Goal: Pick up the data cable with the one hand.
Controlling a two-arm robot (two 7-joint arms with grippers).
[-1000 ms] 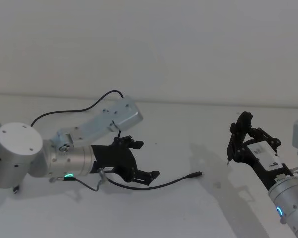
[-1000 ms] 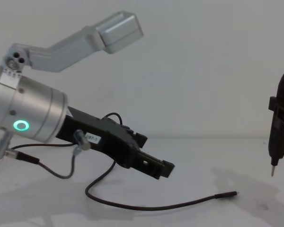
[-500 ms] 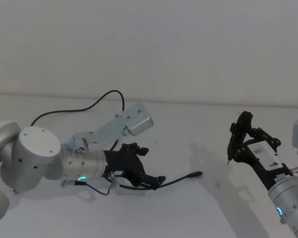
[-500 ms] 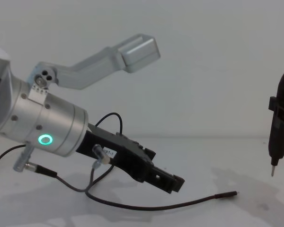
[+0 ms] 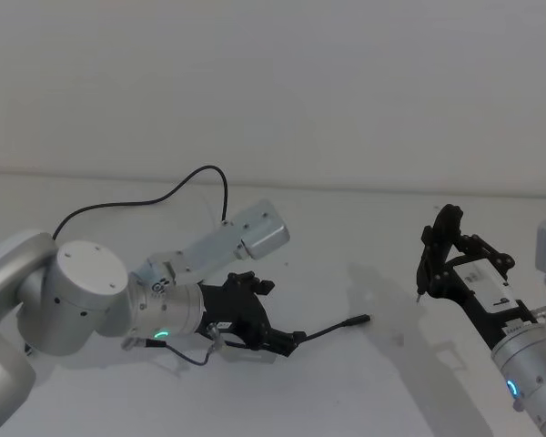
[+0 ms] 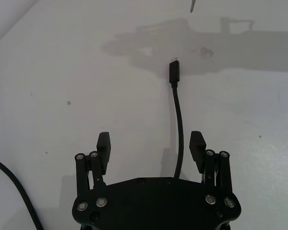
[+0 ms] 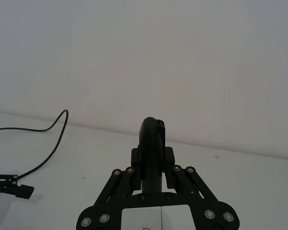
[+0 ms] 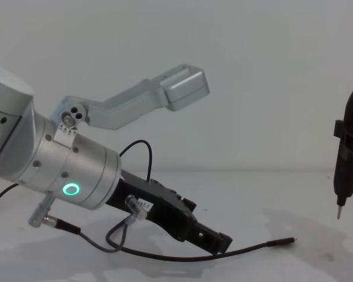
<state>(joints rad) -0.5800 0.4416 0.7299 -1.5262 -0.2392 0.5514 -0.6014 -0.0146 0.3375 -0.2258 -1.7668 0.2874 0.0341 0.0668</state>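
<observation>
Between wide-open, empty fingers of my left gripper (image 6: 150, 143), the data cable (image 6: 177, 120) runs lengthwise; right gripper (image 7: 152, 165) idly holds a pen tool (image 7: 150, 134).

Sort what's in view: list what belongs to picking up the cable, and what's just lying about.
Job: data cable, lying on the table; left gripper, fingers open either side of it.
Not the job: right gripper, parked off right, holding a pen-like tool.

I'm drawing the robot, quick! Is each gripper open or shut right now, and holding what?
Left gripper: open, straddling the data cable, not gripping it yet.
Right gripper: shut on a black pen-like tool.
</observation>
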